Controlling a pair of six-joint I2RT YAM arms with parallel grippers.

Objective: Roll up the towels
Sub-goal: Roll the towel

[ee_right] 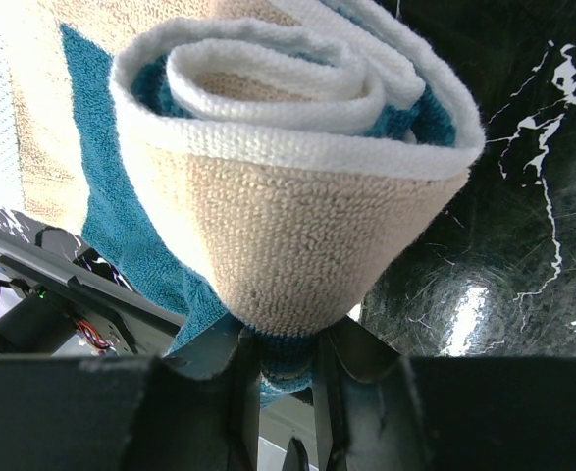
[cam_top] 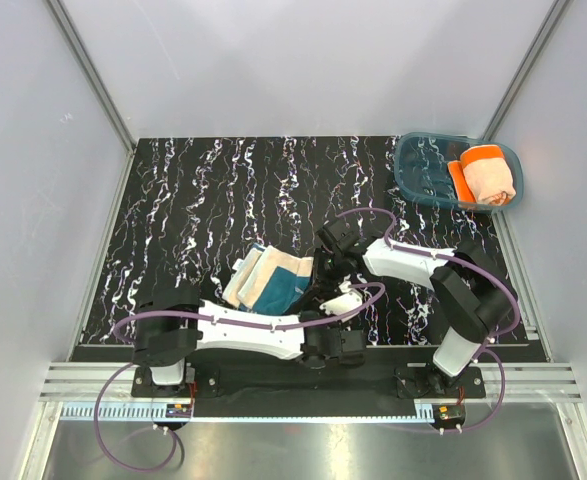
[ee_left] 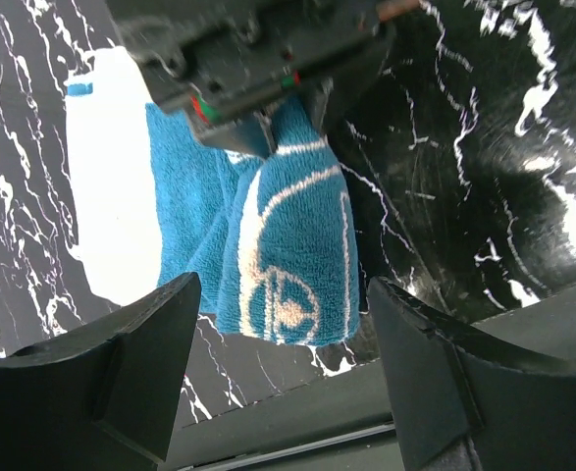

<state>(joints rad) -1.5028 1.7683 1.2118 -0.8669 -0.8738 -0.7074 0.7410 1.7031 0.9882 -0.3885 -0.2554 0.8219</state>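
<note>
The dark teal towel [cam_top: 273, 280] lies at the table's near middle, cream back up, its right part wound into a roll. My right gripper [cam_top: 325, 270] is shut on that roll; in the right wrist view the roll's spiral end [ee_right: 297, 186] fills the frame above the closed fingers [ee_right: 243, 378]. My left gripper [cam_top: 339, 300] is open just near of the towel, its fingers [ee_left: 121, 363] spread on either side of the hanging teal corner [ee_left: 288, 265] without touching it. The orange towel [cam_top: 488, 172] lies rolled in the blue tray [cam_top: 423, 165].
The blue plastic tray stands at the far right corner of the black marbled mat [cam_top: 203, 200]. Grey walls enclose the table on three sides. The right arm's gripper body [ee_left: 258, 59] hangs close above the towel in the left wrist view.
</note>
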